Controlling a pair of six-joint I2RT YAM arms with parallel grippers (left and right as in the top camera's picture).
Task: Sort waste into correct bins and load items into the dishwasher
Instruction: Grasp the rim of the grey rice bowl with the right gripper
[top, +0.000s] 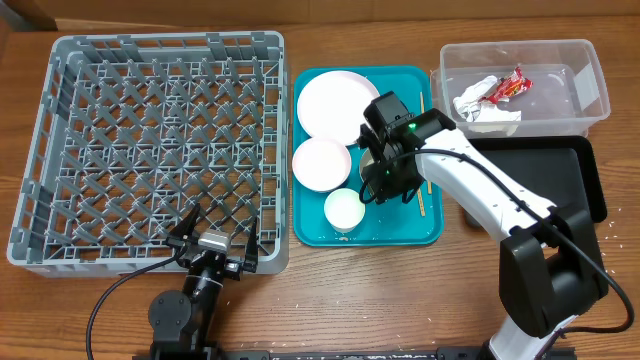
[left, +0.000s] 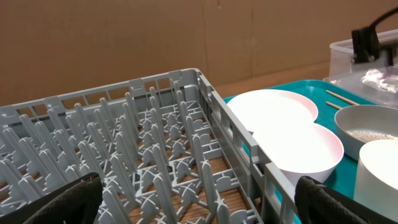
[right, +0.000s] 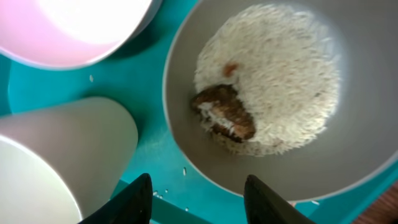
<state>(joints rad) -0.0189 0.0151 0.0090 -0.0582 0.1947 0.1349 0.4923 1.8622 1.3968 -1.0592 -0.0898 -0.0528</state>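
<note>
On the teal tray (top: 400, 225) lie a white plate (top: 335, 100), an empty white bowl (top: 321, 163), a white cup (top: 344, 210) and chopsticks (top: 423, 195). My right gripper (top: 377, 182) hovers open over a second bowl (right: 360, 143), which holds white rice (right: 280, 68) and a brown scrap (right: 224, 112). Its fingers (right: 196, 199) straddle the bowl's rim beside the cup (right: 62, 155). The clear tub (top: 590, 75) holds the napkin (top: 485, 105) and red wrapper (top: 505, 88). The black tray (top: 545, 185) lies to the right. My left gripper (top: 215, 245) is open and empty at the grey rack's (top: 150, 140) front edge.
The left wrist view shows the rack's pegs (left: 155, 155) between my fingers (left: 199, 205), with the plate (left: 273, 106), empty bowl (left: 305, 146) and rice bowl (left: 367, 124) beyond its right wall. Loose rice grains dot the teal tray.
</note>
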